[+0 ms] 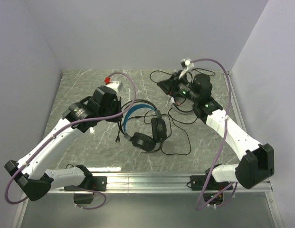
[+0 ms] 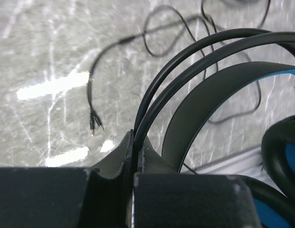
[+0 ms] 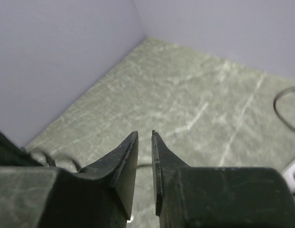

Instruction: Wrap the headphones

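Left wrist view: the left claw (image 2: 137, 142) is clenched on a thin black hoop of the headphones (image 2: 218, 90), which rest mid-counter (image 1: 109, 154) on their ear cups (image 1: 143, 141) with the blue band raised. The right claw (image 3: 145, 137) hangs behind and to the right of the headphones, narrowly parted with nothing seen between its tips.

The cable (image 2: 124, 42) sprawls loose to the right of the headphones and its plugs (image 2: 95, 124) lie just left of them, so I judge the winding not begun. This looks like the bracing step. Next, the right claw needs a low, exact pinch on that thin cable, then a carry round the band.

Count: one headset in plain sight, two ear cups, two plugs, two claws. Whether the loops behind the headphones belong to a second set, I cannot tell.
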`<state>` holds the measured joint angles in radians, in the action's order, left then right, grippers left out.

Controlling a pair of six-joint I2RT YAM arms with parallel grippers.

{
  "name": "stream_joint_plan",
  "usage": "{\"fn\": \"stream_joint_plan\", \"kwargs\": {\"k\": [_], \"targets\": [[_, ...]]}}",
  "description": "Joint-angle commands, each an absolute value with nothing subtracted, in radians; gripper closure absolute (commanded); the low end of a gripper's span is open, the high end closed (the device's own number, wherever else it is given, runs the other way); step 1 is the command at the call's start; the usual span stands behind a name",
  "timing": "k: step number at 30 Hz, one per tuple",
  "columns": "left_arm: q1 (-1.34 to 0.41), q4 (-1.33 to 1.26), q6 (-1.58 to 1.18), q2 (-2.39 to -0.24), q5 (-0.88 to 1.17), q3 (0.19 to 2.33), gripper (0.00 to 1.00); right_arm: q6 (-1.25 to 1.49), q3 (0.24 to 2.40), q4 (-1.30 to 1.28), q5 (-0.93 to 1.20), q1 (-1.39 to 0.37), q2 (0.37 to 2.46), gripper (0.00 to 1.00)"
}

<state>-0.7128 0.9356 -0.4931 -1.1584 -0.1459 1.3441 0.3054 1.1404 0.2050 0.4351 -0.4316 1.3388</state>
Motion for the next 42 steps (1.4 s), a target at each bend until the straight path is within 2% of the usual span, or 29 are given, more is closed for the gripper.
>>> {"fn": "stream_joint_plan", "kwargs": {"k": [1, 3, 6, 7, 8, 13, 21, 26, 37, 42], "targets": [[-0.648, 0.881, -0.569, -1.12, -0.141, 1.44, 1.0, 0.4, 1.013, 0.256, 0.4, -0.391, 1.22, 0.69], [-0.551, 0.859, -0.578, -1.103, -0.1, 1.439, 1.0, 0.432, 0.881, 0.288, 0.416, -0.384, 1.184, 0.63], [-0.442, 0.815, -0.595, -1.075, -0.009, 1.434, 1.0, 0.472, 0.712, 0.397, 0.462, -0.382, 1.123, 0.42], [-0.424, 0.807, -0.607, -1.075, 0.012, 1.439, 1.0, 0.497, 0.668, 0.481, 0.504, -0.382, 1.1, 0.17], [-0.401, 0.801, -0.61, -1.08, 0.05, 1.456, 1.0, 0.509, 0.593, 0.523, 0.521, -0.382, 1.089, 0.0], [-0.368, 0.818, -0.67, -1.144, 0.094, 1.557, 1.0, 0.537, 0.431, 0.74, 0.549, -0.422, 1.019, 0.0], [-0.342, 0.81, -0.764, -1.173, 0.1, 1.634, 1.0, 0.479, 0.325, 0.847, 0.53, -0.557, 0.936, 0.02], [-0.341, 0.758, -0.834, -1.181, 0.215, 1.631, 1.0, 0.39, 0.344, 0.887, 0.503, -0.669, 0.974, 0.03], [-0.341, 0.796, -0.882, -1.197, 0.291, 1.706, 1.0, 0.282, 0.46, 0.914, 0.374, -0.753, 1.161, 0.03], [-0.341, 0.785, -0.9, -1.193, 0.305, 1.698, 1.0, 0.311, 0.541, 0.948, 0.384, -0.767, 1.271, 0.04]]}}
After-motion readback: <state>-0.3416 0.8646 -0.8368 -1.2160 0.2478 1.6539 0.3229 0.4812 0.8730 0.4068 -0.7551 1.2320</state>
